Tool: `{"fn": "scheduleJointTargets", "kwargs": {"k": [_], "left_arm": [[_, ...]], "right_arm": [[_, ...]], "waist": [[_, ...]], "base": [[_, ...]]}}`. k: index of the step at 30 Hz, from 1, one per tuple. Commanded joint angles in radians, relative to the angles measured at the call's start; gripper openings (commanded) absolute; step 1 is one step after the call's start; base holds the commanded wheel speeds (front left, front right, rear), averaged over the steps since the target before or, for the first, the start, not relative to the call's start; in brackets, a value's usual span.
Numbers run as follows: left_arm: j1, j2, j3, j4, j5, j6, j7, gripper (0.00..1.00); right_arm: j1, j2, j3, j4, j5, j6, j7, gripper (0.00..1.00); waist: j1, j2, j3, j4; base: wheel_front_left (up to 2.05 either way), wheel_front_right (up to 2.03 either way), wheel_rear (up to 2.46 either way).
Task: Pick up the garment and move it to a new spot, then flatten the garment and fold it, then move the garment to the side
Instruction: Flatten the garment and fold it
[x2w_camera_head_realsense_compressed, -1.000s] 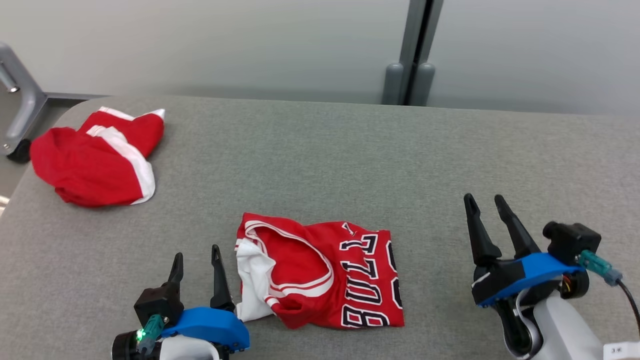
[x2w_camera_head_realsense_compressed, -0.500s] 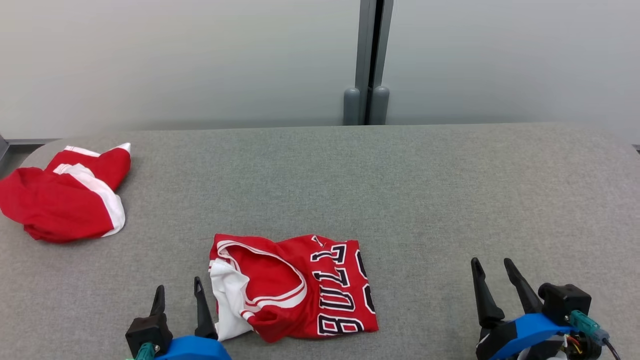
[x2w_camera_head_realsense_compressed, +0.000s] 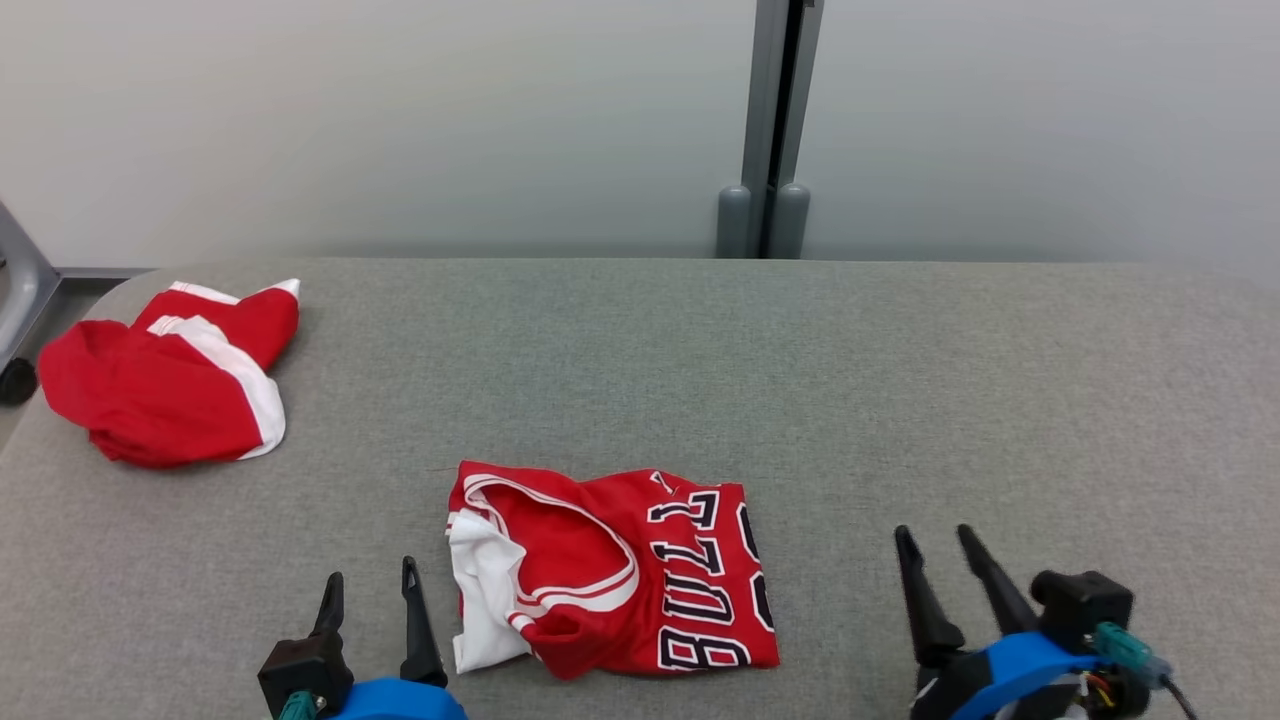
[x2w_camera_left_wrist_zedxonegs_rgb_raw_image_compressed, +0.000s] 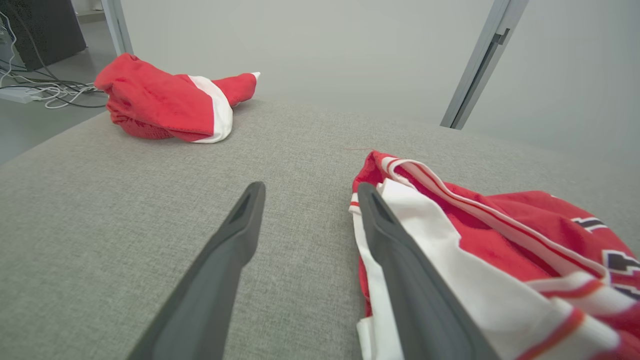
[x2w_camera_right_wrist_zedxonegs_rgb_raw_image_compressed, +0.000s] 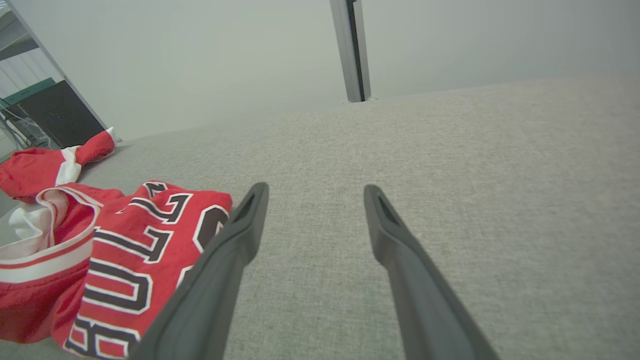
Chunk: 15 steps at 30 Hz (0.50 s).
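The folded red jersey (x2w_camera_head_realsense_compressed: 610, 570) lies low in the frame's centre on the grey table (x2w_camera_head_realsense_compressed: 900, 400). Left gripper (x2w_camera_head_realsense_compressed: 370, 585), lower left, fingers apart, empty, just beside it. Right gripper (x2w_camera_head_realsense_compressed: 937, 545), lower right, also spread. Another red garment (x2w_camera_head_realsense_compressed: 170, 380) sits upper left.

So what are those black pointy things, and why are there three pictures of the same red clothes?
Those pointy things are a robot's fingers. It has two arms, each ending in a claw. One picture comes from a camera on its head, looking down at a grey table: there the left claw sits at the bottom left and the right claw at the bottom right. The other two pictures come from little cameras on its wrists, looking along the fingers. On the table lie a red jersey with letters on it, folded up, and a crumpled red and white garment in the far left corner. Both claws are open and hold nothing.
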Motion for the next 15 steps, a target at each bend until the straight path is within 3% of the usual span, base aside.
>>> {"fn": "scheduleJointTargets", "kwargs": {"k": [1,2,15], "left_arm": [[-0.011,0.000,-0.004,-0.004,-0.011,-0.004,-0.002,1.00],[-0.014,0.000,-0.009,-0.005,-0.018,-0.005,-0.003,1.00],[-0.017,0.000,-0.031,-0.002,-0.057,-0.013,-0.002,1.00]], "right_arm": [[-0.022,0.002,0.044,0.006,0.018,0.000,-0.004,0.79],[-0.035,0.002,0.074,0.005,0.031,0.000,-0.005,0.00],[-0.145,-0.001,0.554,0.067,0.172,0.000,-0.005,0.00]], "waist": [[0.0001,0.0001,0.011,0.017],[0.0001,0.0001,0.015,0.027],[0.0001,0.0001,0.064,0.192]], "base": [[0.00,0.00,0.00],[0.00,0.00,0.00],[0.00,0.00,0.00]]}}
